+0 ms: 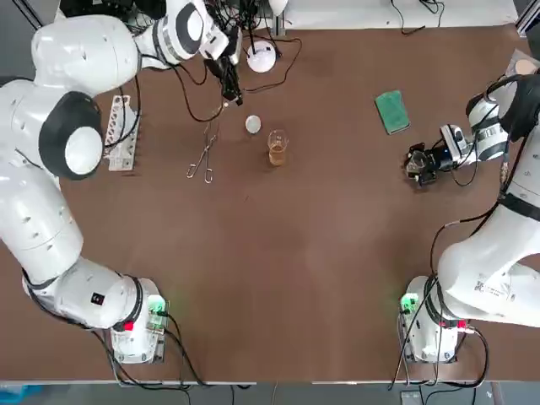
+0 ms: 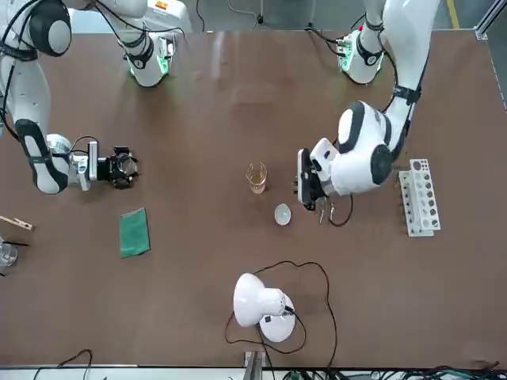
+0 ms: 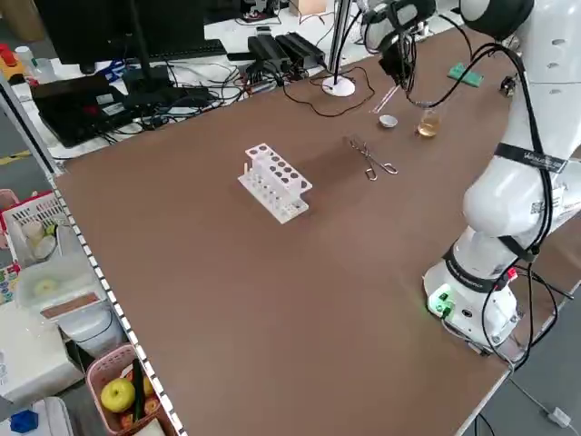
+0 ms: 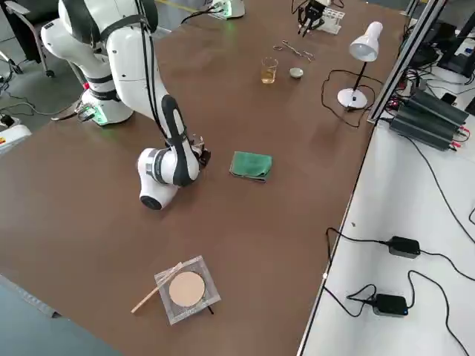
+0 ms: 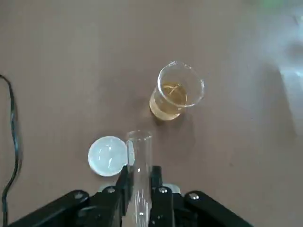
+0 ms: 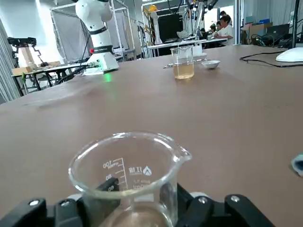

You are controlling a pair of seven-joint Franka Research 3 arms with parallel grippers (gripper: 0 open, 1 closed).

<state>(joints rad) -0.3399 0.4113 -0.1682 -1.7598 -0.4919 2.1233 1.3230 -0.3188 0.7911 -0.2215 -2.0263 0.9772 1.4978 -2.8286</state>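
While the left gripper (image 5: 139, 178) clamps a test tube (image 5: 139, 152) near the white dish (image 5: 107, 156) and amber-filled beaker (image 5: 176, 97), the right gripper (image 1: 418, 164) grips an empty beaker (image 6: 124, 172). Green cloth (image 1: 392, 111) lies nearby.

— Is the light good enough on your end?
— I see it bright and even, coming from above. The tabletop (image 1: 295, 278) carries only soft, faint shadows beside the left arm (image 1: 51, 194).
— I get glare on its white shell, and a pale sheen on the tabletop in the front view.
— Same. On my right wrist view the beaker (image 6: 127, 176) glints, and a green base light (image 6: 107, 76) reflects off the tabletop.
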